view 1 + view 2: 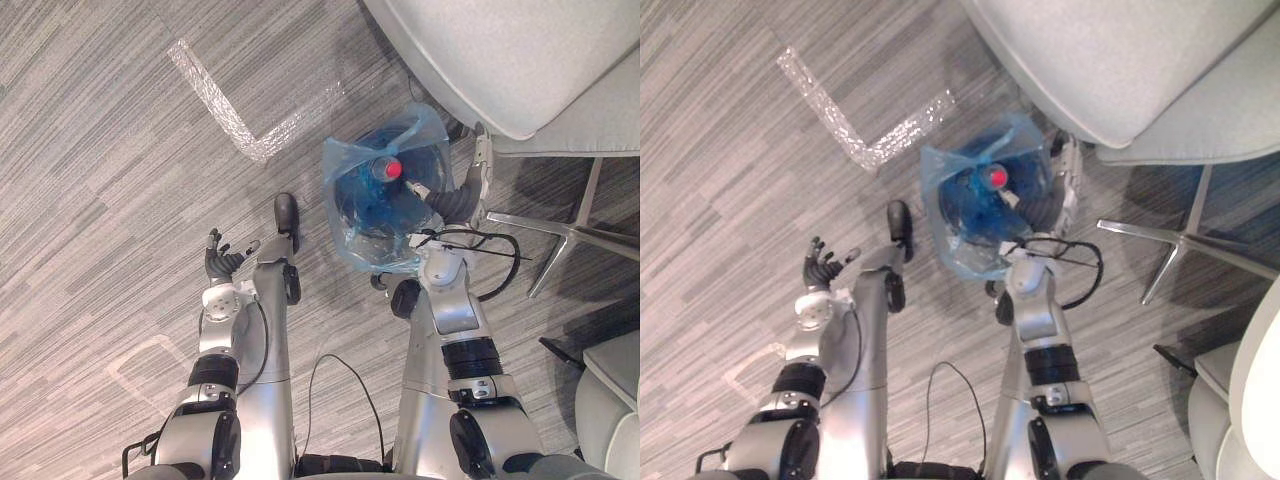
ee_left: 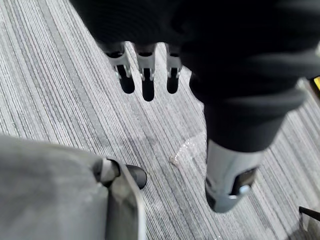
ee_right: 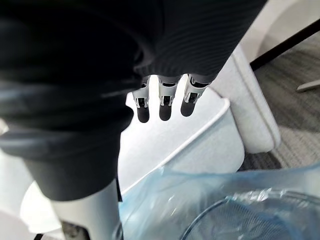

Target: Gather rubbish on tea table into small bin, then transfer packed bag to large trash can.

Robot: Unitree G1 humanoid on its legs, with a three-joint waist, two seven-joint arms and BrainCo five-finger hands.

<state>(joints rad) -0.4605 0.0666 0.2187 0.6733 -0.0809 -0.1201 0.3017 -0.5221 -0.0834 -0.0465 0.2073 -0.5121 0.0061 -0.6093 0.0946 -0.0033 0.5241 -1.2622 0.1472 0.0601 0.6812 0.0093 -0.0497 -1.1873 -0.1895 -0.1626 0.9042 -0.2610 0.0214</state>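
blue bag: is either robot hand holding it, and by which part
Nothing is held. The right robot hand hovers with straight fingers by the blue bag's rim; the left robot hand is open over the floor.

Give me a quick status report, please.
Left hand open over floor. Right hand open beside blue-bagged bin; bottle inside. Chair close beside bin.
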